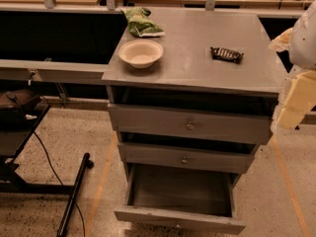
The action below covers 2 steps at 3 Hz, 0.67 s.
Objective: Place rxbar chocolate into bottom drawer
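**Grey metal cabinet with its lowest drawer open and a snack bar on top**

Grey metal makes up a three-drawer cabinet (197,58) seen from the front and slightly above. On its flat top, toward 3 o'clock, lies the rxbar chocolate (226,54), a small flat rectangular bar in a dark glossy wrapper with crimped ends. It rests alone on bare metal and nothing touches it. At 9 o'clock from the bar sits a shallow round off-white bowl (141,53), near the front left corner of the top. At 12 o'clock from the bowl, a crumpled green snack bag (142,23) lies close to the back edge.

Below the top, two shallow drawers each show a small round knob: the upper drawer (189,126) and the middle drawer (184,160). At 6 o'clock from them, the bottom drawer (180,186) is pulled out, showing a box-shaped grey interior behind a plain flat front.

At 3 o'clock in the picture, the pale cream blocky gripper (291,102) hangs just beside the cabinet's right edge, level with the upper drawer and apart from the bar. It is spread fully open.

At 8 o'clock, a black metal stand (74,194) and a thin black cable (47,157) lie on the speckled floor (276,191).
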Motion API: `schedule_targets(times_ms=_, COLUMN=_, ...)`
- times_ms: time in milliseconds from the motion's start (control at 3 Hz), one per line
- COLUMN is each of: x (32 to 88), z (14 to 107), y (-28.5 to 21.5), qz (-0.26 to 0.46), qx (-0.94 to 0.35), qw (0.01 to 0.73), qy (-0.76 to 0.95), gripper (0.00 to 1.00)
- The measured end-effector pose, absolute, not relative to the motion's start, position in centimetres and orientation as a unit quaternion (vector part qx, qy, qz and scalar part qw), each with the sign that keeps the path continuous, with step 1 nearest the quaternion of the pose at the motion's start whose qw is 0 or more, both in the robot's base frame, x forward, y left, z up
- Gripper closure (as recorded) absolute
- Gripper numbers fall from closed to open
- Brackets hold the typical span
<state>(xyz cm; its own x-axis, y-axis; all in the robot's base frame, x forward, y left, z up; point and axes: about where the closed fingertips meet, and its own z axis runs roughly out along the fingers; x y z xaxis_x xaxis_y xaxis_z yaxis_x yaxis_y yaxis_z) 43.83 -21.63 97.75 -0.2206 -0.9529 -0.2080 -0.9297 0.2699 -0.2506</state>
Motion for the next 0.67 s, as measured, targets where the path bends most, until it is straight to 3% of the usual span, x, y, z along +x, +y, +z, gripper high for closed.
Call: schedule_targets(times_ms=667, x=45.9, z=97.9, y=-22.6, qz=-0.042, qx=-0.584, qw=0.194, qy=0.787, gripper=0.0)
